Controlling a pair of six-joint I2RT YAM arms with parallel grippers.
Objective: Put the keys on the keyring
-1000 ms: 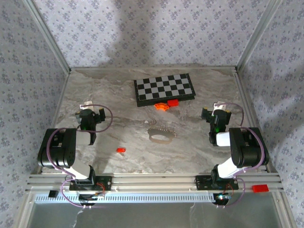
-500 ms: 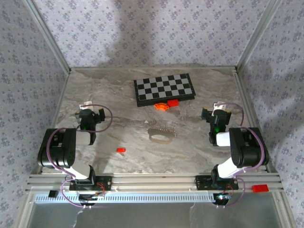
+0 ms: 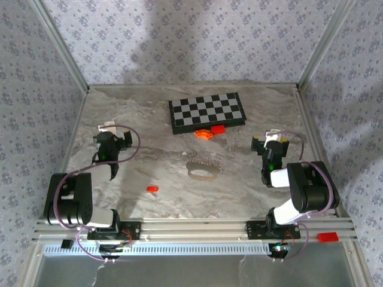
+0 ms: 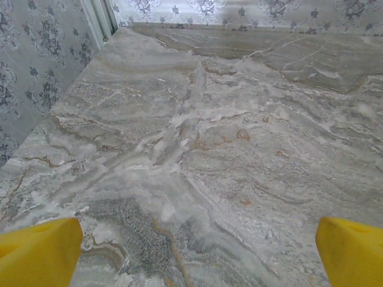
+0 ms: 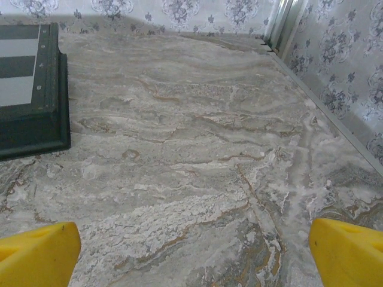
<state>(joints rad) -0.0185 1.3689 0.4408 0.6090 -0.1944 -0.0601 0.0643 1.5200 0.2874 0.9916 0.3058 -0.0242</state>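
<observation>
A tiny key (image 3: 152,189) with a red head lies on the marble table, near the front and left of centre. The keyring (image 3: 202,172), a pale oval ring with a beaded chain curled behind it, rests at the table's middle. My left gripper (image 3: 111,136) hovers at the left, well back from the key. It is open, and between its yellow fingertips (image 4: 37,252) there is bare marble. My right gripper (image 3: 267,142) is at the right, far from the keyring. It is also open, with nothing between its yellow fingertips (image 5: 350,254).
A chessboard (image 3: 207,112) lies at the back centre, and its dark edge (image 5: 36,137) shows in the right wrist view. An orange curved piece (image 3: 203,134) and a red block (image 3: 218,128) sit just in front of it. Walls and metal posts close in the sides.
My left arm has risen, carrying its gripper higher above the table. My right gripper has shifted slightly left. The key and the keyring have not moved.
</observation>
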